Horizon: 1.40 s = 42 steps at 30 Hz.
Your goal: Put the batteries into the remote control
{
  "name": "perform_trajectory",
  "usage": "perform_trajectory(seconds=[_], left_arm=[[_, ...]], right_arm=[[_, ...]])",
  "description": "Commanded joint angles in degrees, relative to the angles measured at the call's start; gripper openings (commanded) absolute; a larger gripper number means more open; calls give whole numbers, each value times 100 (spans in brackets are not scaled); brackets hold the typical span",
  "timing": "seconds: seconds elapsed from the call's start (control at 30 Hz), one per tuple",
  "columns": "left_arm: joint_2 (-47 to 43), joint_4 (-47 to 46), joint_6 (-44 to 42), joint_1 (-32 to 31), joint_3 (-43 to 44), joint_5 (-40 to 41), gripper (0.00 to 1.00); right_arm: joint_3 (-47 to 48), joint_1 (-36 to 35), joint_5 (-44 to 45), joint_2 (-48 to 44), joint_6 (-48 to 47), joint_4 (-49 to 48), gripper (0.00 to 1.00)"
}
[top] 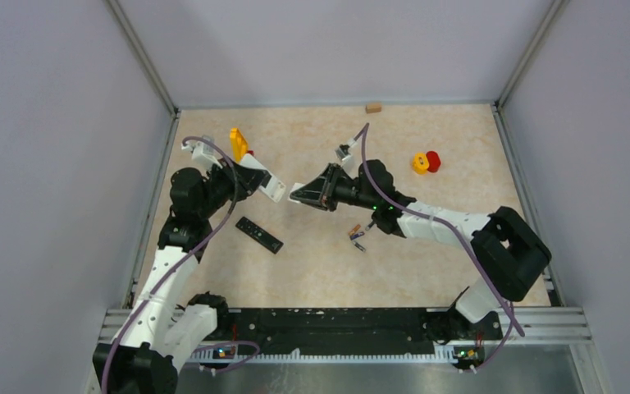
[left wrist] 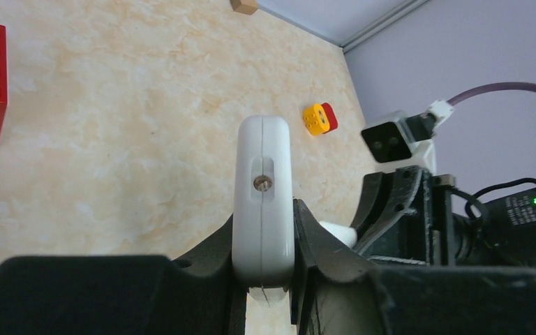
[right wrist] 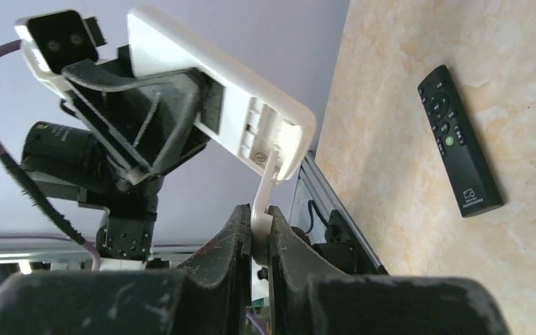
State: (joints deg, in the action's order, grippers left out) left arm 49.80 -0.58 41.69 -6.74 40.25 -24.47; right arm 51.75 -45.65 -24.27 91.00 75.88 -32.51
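Aloft, the left gripper [left wrist: 264,241] clamps a slim, round-cornered white remote [left wrist: 263,174]. The right gripper [right wrist: 259,222] pinches its thin battery cover [right wrist: 267,183], angled off the remote's end. Tiny batteries [top: 358,235] lie on the table [top: 426,271] near a black remote [top: 259,235].

Top external: distant, above and behind, facing down. Wrist views: close, looking past own fingers [left wrist: 206,255]; both share the white remote [left wrist: 263,195] ahead of them.

Both arms reach toward each other, tips nearly meeting; the left gripper [left wrist: 263,241] clamps a white remote [left wrist: 263,160], and the right gripper [right wrist: 255,227] pinches its thin white flap [right wrist: 271,174].
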Motion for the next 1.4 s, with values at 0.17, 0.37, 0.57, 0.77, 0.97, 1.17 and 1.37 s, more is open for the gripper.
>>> perform_trajectory(seconds=[0.17, 0.37, 0.57, 0.77, 0.97, 1.17, 1.37], left_arm=[[-244, -48, -504, -2, -28, -228, 0], [-535, -353, -449, -2, -85, -857, 0], [-652, -436, -139, -4, 35, -1346, 0], [-630, -761, 155, -2, 79, -1737, 0], [-632, -1084, 198, -2, 32, -1905, 0], [-645, -1179, 157, -2, 45, -1999, 0], [-671, -1174, 11, 5, 96, -2139, 0]], right_arm=[[-517, 940, 874, -1473, -2025, 1793, 0], [-1039, 2004, 982, -1487, -3177, 3055, 0], [-1541, 2576, 905, -1236, -3532, 3205, 3], [-1890, 2936, 1191, -1256, -3660, 3458, 13], [-1983, 3024, 1557, -1213, -3890, 3798, 23], [-2029, 3046, 2102, -1527, -3909, 4262, 46], [-1873, 3035, 2193, -2447, -4038, 4720, 61]])
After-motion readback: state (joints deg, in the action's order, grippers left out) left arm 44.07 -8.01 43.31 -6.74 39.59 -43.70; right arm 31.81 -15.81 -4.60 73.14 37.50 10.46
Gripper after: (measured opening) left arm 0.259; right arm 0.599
